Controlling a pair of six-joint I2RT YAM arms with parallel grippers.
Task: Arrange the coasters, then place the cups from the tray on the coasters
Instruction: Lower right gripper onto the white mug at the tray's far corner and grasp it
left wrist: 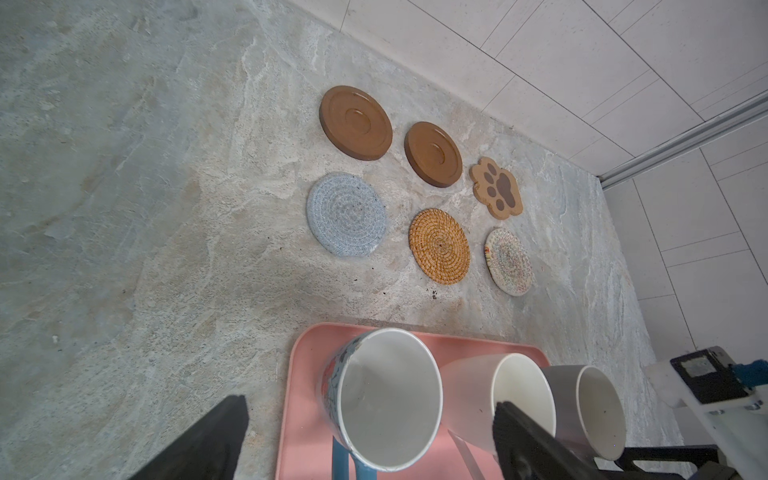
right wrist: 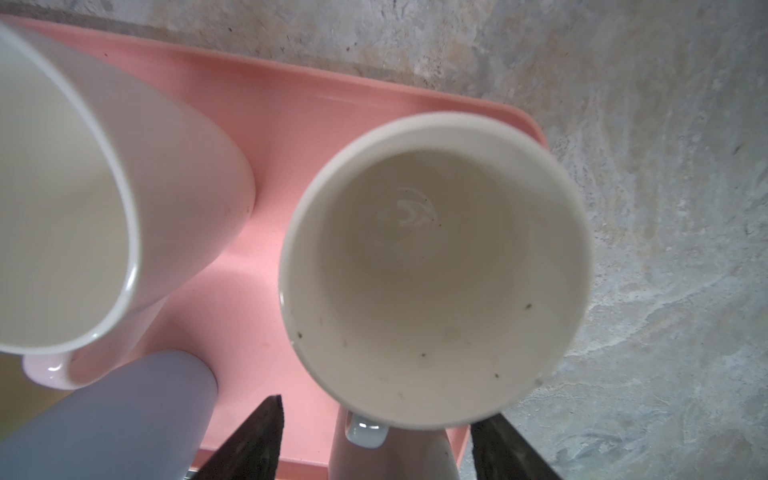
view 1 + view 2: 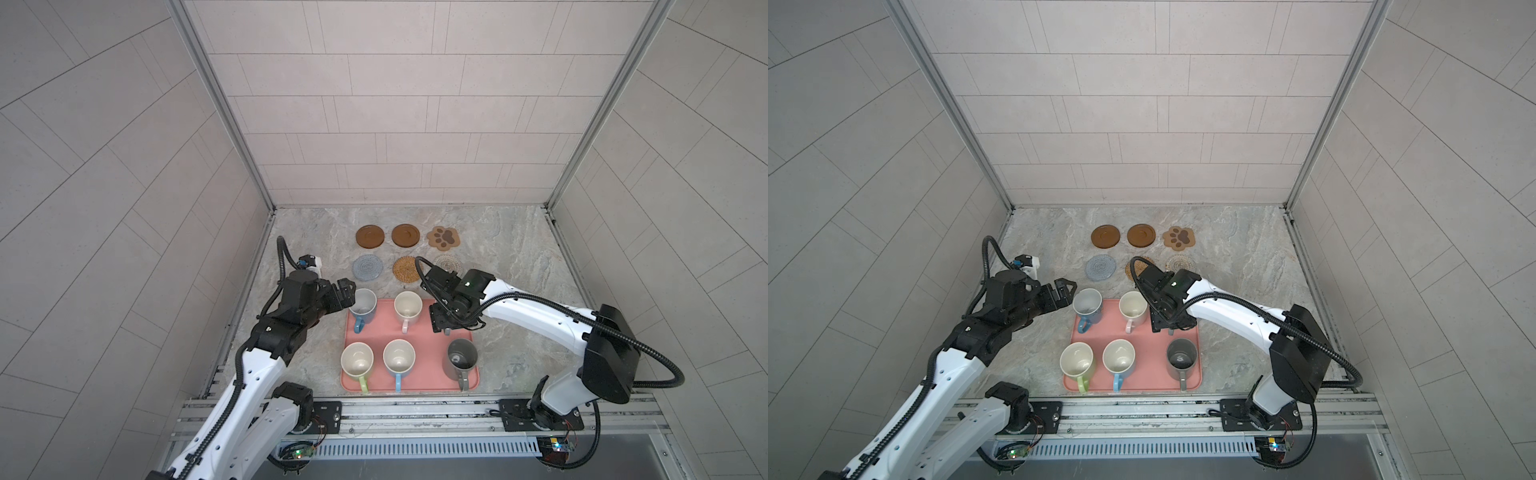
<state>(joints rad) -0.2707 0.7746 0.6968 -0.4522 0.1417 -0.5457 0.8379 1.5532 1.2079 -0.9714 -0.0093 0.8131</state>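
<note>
Pink tray [image 3: 432,345] lies at the table's [image 3: 511,266] front in both top views, five mugs showing on it and six coasters [image 3: 369,237] in two rows of three behind. The left claw [image 3: 348,296] is agape just beside the blue mug [image 3: 363,305], and the right claw [image 3: 442,326] is low over the tray's far right corner. Left wrist: jaws spread wide, blue mug [image 1: 390,395] near them, untouched. Right wrist: grey mug [image 2: 432,266] upright on tray [image 2: 266,124], handle [image 2: 365,432] between parted fingers [image 2: 249,444], no contact.
</note>
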